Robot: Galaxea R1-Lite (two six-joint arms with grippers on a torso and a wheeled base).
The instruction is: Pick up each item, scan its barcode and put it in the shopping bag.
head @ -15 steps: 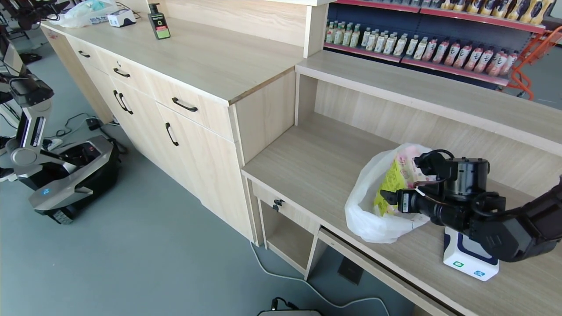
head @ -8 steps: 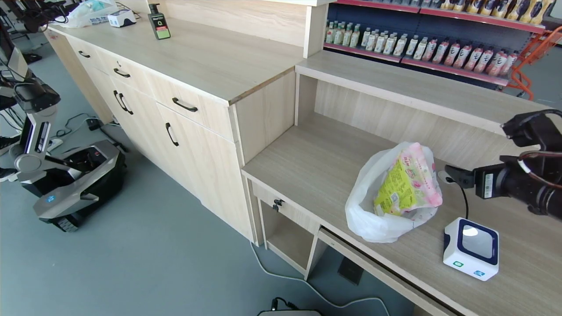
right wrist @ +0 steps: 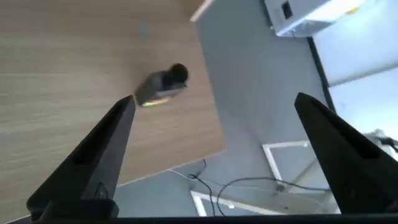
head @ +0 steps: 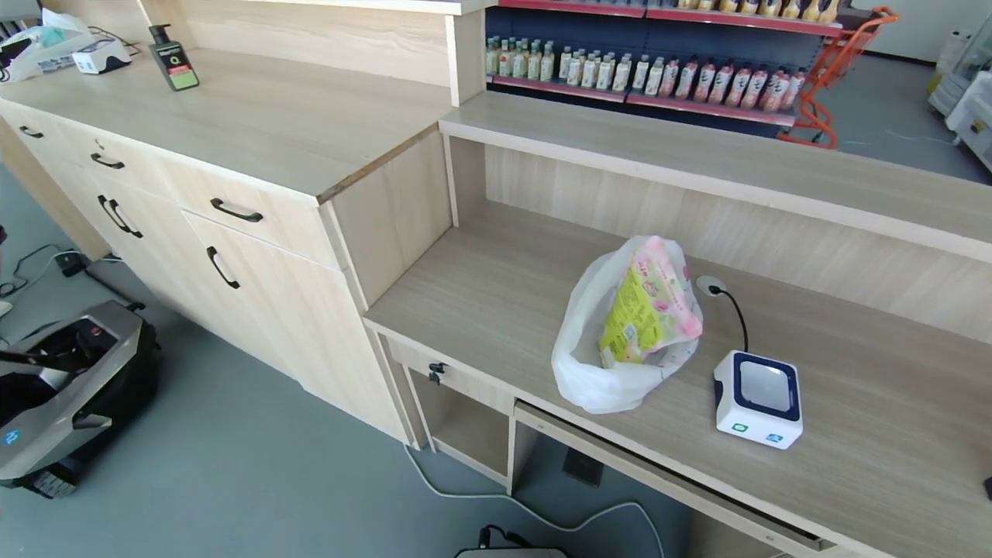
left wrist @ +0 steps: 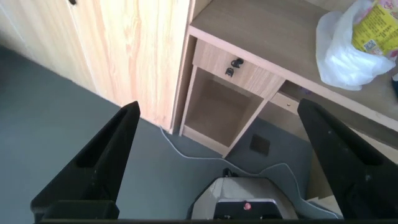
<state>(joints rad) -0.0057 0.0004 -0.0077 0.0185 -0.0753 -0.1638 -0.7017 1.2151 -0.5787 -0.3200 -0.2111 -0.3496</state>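
Packet (head: pixel 647 306) leans in shopping bag (head: pixel 589 380), scanner (head: pixel 758 397) just right. Likely nearer bag: left fingers (left wrist: pixel 99 162), apart, empty, off tabletop (head: pixel 496 302) near-left edge. The right fingers (right wrist: pixel 93 162) apart, over small dark object (right wrist: pixel 166 86).

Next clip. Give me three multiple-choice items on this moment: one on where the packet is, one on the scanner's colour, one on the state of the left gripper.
1. Where is the yellow-and-pink packet?
A. on the floor
B. inside the shopping bag
C. held up in the air

2. What colour frames the window of the scanner?
A. dark blue
B. red
C. green

3. How does the left gripper stand?
A. shut on the packet
B. shut on nothing
C. open, holding nothing

Answers:
1 B: the bag's white plastic rises around the packet's lower part.
2 A: a dark blue band rings the window on the white body.
3 C: its two fingers stand wide apart with only floor and furniture between them.
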